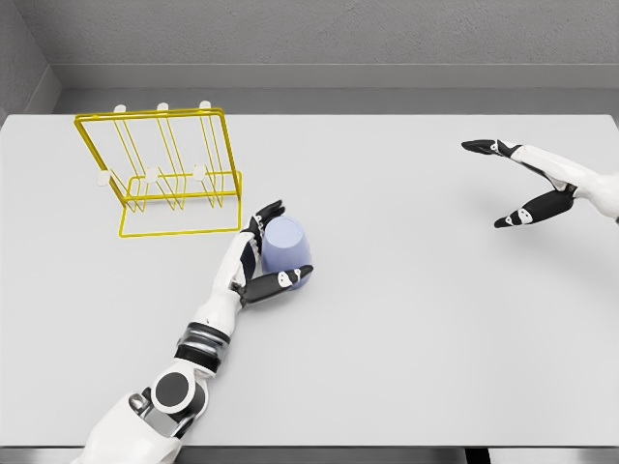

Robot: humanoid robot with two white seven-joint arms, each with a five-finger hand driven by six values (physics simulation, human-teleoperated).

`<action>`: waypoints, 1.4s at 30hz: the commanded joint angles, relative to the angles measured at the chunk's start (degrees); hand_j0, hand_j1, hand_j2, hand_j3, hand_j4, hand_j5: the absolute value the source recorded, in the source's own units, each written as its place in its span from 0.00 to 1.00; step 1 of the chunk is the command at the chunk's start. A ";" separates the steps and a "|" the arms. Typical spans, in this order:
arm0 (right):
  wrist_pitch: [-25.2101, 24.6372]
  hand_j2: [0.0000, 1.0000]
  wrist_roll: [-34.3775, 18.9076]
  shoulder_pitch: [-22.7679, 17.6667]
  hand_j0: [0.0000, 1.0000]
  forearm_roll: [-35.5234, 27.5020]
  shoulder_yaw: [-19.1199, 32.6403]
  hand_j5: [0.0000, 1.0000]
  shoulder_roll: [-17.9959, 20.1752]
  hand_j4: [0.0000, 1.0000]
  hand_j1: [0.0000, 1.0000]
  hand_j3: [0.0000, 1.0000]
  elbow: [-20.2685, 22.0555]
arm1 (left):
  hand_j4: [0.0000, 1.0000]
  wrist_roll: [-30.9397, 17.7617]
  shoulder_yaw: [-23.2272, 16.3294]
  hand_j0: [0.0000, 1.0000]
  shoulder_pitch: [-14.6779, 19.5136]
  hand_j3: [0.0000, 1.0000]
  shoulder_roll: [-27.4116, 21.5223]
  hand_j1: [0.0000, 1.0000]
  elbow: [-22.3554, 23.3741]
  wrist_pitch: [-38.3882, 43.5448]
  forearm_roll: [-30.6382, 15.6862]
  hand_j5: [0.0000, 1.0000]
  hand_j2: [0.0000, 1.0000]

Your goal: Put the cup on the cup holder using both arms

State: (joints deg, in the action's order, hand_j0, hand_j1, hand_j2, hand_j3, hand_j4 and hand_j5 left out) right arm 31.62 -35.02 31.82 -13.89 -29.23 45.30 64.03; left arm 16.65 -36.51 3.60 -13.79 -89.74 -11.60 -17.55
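Observation:
A pale lavender cup (287,248) stands upside down on the grey table, just right of the yellow wire cup holder (164,174). My left hand (263,253) wraps around the cup's left side, thumb at the front and fingers at the back, touching it. Far to the right, my right hand (508,184) hovers with fingers spread wide and nothing in it, well away from the cup. The holder has white-tipped pegs along its top and middle rails.
The grey table (406,338) runs to a grey back wall. Its front edge is at the bottom of the view. The yellow holder stands at the back left.

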 commanded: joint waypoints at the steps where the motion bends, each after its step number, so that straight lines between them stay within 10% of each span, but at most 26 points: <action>1: -0.07 1.00 0.02 0.00 1.00 -0.44 0.05 1.00 0.05 1.00 1.00 1.00 0.04 | 0.84 0.14 -0.05 0.84 0.00 0.84 -0.01 0.84 0.09 0.17 0.15 0.84 0.84; 16: -0.07 1.00 0.02 -0.09 1.00 -0.44 0.05 1.00 0.05 1.00 1.00 1.00 0.04 | 0.63 0.14 0.04 0.63 0.00 0.63 0.34 0.63 0.09 0.08 1.99 0.63 0.63; 42: -0.15 1.00 0.02 -0.09 1.00 -0.44 -0.03 1.00 -0.04 1.00 1.00 1.00 0.04 | 0.64 -0.30 2.59 0.64 -0.97 0.64 -0.71 0.64 -6.94 -5.81 1.82 0.64 0.64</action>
State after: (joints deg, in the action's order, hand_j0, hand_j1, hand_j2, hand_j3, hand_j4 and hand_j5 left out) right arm 31.61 -35.02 31.73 -13.89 -29.24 45.20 64.03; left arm 16.47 -34.97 2.55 -14.48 -95.61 -16.27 -15.87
